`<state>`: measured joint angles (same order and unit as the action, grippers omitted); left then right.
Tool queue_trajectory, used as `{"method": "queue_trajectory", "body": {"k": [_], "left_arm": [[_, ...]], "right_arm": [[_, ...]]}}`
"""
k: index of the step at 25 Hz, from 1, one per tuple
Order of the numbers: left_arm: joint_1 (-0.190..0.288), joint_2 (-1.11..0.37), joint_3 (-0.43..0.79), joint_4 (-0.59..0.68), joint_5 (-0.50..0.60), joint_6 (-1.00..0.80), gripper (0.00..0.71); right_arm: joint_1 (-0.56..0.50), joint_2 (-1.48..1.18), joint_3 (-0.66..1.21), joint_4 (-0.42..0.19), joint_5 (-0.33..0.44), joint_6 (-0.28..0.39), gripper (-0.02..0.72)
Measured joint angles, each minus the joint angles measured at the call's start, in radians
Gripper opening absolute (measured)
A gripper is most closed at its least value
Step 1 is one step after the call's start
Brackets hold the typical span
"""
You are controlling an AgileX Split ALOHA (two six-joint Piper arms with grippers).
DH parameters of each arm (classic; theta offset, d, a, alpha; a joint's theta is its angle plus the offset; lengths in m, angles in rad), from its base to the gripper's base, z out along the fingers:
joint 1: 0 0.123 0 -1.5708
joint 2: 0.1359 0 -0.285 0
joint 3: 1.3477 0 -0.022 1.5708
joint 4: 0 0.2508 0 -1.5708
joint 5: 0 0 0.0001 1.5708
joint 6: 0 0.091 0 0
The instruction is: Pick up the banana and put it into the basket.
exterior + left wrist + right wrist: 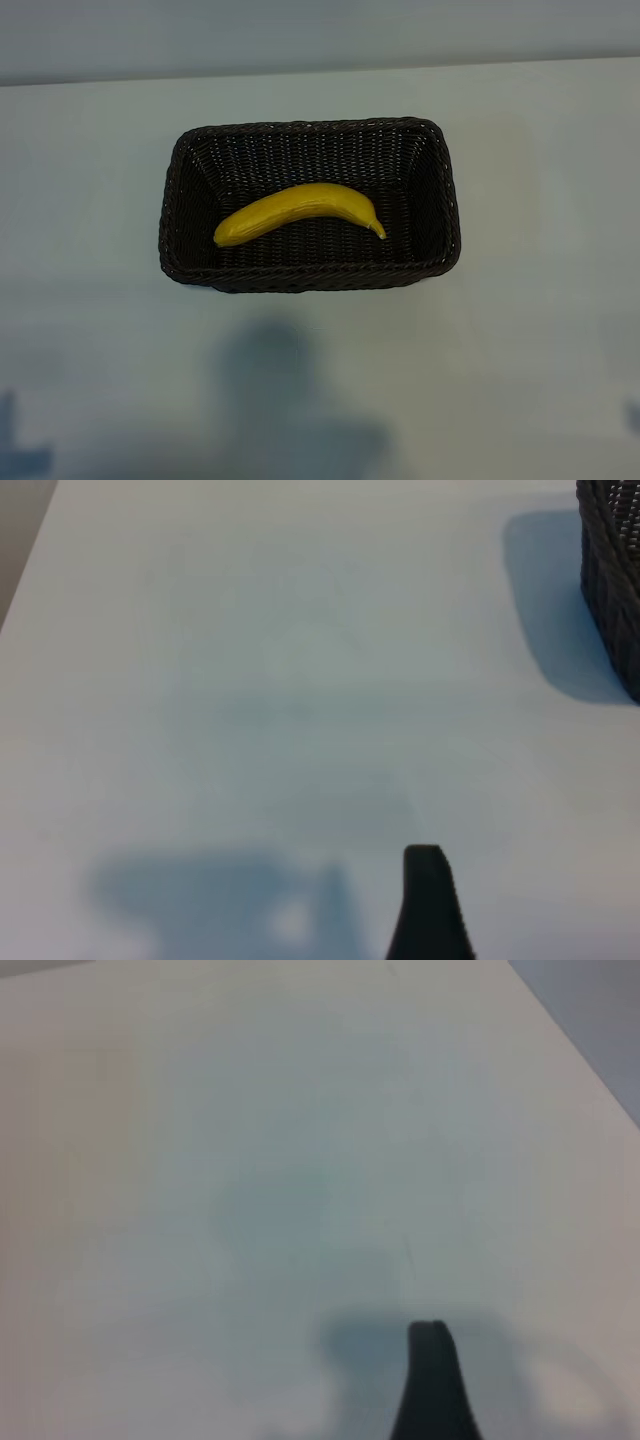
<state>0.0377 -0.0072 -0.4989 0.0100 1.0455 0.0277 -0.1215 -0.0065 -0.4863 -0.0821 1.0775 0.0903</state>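
The bright-yellow banana (300, 208) lies on the floor of the dark-brown woven basket (310, 127), its pointed tip towards the right wall. Nothing grips or touches it. Neither gripper shows clearly in the exterior view. In the left wrist view a single dark finger (428, 905) of my left gripper hangs over bare table, with a corner of the basket (612, 580) far off. In the right wrist view one dark finger (430, 1385) of my right gripper also hangs over bare table. Both grippers are open and hold nothing.
The basket stands in the middle of a pale table (520, 350). The table's far edge (320, 70) runs behind the basket. Faint dark shapes sit at the lower left corner (15, 450) and the right edge (633, 415) of the exterior view.
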Motion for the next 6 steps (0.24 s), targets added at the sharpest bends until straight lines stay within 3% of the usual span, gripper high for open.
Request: {"method": "queue_trajectory", "body": {"k": [6], "left_arm": [[0.0,0.0,0.0,0.0,0.0,0.0,0.529]], "right_arm": [[0.0,0.0,0.0,0.0,0.0,0.0,0.503]]}}
